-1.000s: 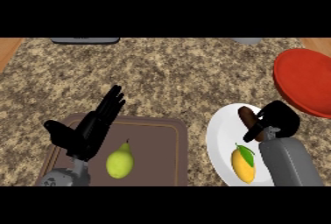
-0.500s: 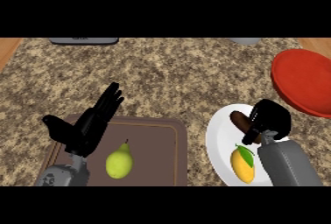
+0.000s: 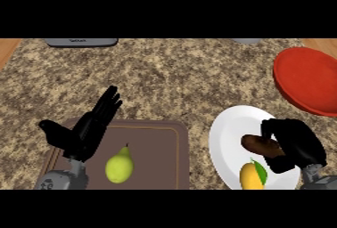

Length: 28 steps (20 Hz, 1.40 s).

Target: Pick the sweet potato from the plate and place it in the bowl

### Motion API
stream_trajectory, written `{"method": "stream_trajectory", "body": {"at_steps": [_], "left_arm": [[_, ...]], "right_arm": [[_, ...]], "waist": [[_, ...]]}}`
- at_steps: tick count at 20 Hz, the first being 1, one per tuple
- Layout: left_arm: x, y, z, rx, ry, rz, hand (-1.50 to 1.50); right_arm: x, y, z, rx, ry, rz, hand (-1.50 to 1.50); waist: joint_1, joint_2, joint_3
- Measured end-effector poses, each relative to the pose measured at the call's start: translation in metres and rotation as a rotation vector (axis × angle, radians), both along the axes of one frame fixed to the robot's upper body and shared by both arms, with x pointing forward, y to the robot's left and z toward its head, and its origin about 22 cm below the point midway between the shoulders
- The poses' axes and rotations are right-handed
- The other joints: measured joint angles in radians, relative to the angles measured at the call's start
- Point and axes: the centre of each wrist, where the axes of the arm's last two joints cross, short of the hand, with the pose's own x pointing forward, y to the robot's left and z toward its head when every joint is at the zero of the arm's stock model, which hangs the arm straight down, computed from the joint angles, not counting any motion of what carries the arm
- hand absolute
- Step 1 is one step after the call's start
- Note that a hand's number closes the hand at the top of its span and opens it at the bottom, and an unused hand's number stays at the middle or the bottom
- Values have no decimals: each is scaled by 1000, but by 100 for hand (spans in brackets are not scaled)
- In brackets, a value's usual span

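Since half a second before, the right hand (image 3: 294, 144) had drawn back toward the robot and to the right. The left hand (image 3: 85, 129) was held open above a board (image 3: 154, 151) bearing a pear (image 3: 119, 165). The right fingers were curled around the sweet potato (image 3: 259, 145), beside a mango (image 3: 251, 176), near the bowl (image 3: 309, 80).

Brown sweet potato (image 3: 258, 145) on white plate (image 3: 230, 133), beside red bowl (image 3: 308, 80).

The right robot hand (image 3: 295, 144) covers the sweet potato's (image 3: 258, 144) right end; beyond it, the red bowl (image 3: 308, 80) runs off the right edge.
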Motion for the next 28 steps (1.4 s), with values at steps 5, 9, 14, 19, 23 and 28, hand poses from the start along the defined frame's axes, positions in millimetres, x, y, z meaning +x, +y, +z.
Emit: {"method": "stream_trajectory", "body": {"at_steps": [5, 9, 14, 19, 23, 28], "left_arm": [[-2, -1, 0, 2, 6, -2, 0], [-5, -3, -1, 0, 6, 1, 0], [-2, -5, 0, -4, 6, -8, 0], [-5, -6, -4, -7, 5, -18, 0], [-5, -4, 1, -2, -2, -22, 0], [2, -14, 0, -7, -2, -27, 0]], "right_arm": [[-34, -20, 50, 79, -113, 59, 150], [-55, -32, 98, 119, -248, 57, 150], [-77, -41, 147, 138, -357, 26, 150], [-75, -61, 176, 182, -424, -17, 150], [-64, -72, 194, 212, -456, -49, 150], [-27, -92, 196, 224, -474, -97, 150]], "waist": [[-6, 2, 2], [-8, 2, 2], [2, 5, 3], [14, 8, 3], [21, 9, 3], [27, 12, 3]]}}
